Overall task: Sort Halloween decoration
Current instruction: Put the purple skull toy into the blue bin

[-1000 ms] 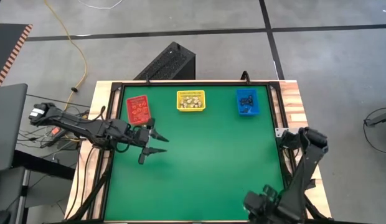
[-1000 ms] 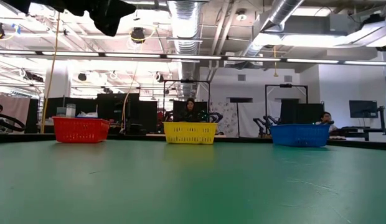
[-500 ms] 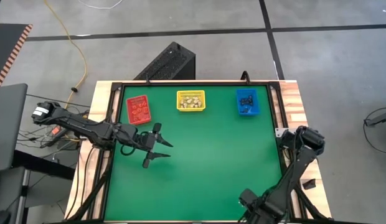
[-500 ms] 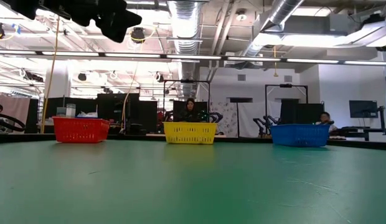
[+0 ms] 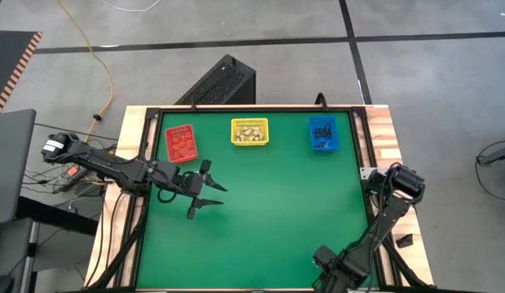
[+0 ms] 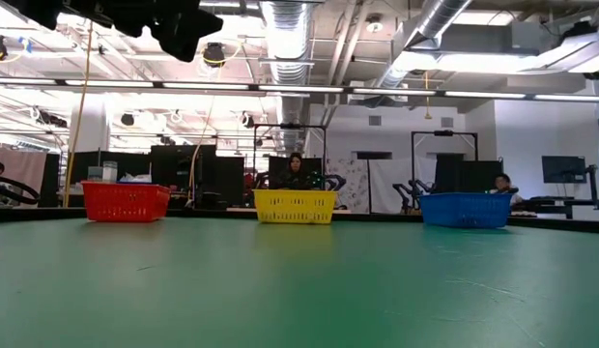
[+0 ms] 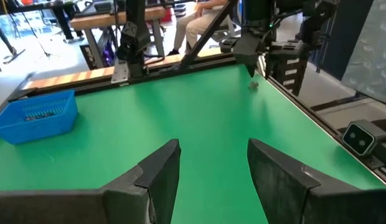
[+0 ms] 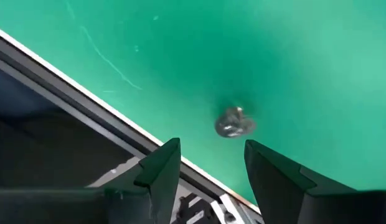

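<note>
A small grey trinket (image 8: 235,122) lies on the green mat close to the table's near edge; it also shows in the left wrist view (image 7: 254,85). My right gripper (image 8: 208,149) hovers open above it, fingers pointing down, touching nothing; in the high view it is at the near edge (image 5: 327,262). My left gripper (image 5: 213,194) is open and empty above the mat's left part, pointing toward the right edge. A red bin (image 5: 181,142), a yellow bin (image 5: 250,131) and a blue bin (image 5: 322,133) stand along the far edge with trinkets inside.
The mat's black frame (image 8: 87,118) runs just beside the trinket at the near edge. The three bins show in the low view as red (image 6: 126,201), yellow (image 6: 295,206) and blue (image 6: 464,209). People sit in the room beyond the table.
My left gripper has gone a little toward the table's right and near edges, still open. My right gripper has come down toward the mat at the near edge.
</note>
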`<state>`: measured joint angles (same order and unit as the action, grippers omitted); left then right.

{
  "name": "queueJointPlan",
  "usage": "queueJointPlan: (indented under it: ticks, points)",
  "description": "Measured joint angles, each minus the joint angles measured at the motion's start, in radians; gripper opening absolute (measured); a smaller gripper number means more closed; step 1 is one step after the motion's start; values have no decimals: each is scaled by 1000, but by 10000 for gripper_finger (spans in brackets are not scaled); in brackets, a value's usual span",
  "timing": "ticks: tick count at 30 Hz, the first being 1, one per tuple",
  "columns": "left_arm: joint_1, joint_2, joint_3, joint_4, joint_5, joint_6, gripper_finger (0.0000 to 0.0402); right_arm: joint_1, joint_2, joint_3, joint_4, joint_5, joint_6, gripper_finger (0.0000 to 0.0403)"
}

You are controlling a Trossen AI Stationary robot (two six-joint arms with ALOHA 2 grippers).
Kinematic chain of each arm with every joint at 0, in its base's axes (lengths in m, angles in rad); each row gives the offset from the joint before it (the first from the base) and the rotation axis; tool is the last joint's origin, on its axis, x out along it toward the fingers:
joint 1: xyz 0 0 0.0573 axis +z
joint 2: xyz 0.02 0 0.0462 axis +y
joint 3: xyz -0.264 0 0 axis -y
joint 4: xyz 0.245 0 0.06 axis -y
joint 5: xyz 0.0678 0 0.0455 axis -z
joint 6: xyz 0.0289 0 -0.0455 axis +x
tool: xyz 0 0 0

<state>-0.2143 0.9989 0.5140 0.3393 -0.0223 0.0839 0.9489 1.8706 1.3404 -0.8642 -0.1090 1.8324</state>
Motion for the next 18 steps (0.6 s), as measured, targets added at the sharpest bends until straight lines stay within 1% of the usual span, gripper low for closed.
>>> queueJointPlan:
  ticks: [10,18]
  points:
    - [0,0,0,-7,0,0,177,4,0,-56,23,1,0,212]
    - [0,0,0,-7,0,-1,177,6,0,-57,38,2,1,212]
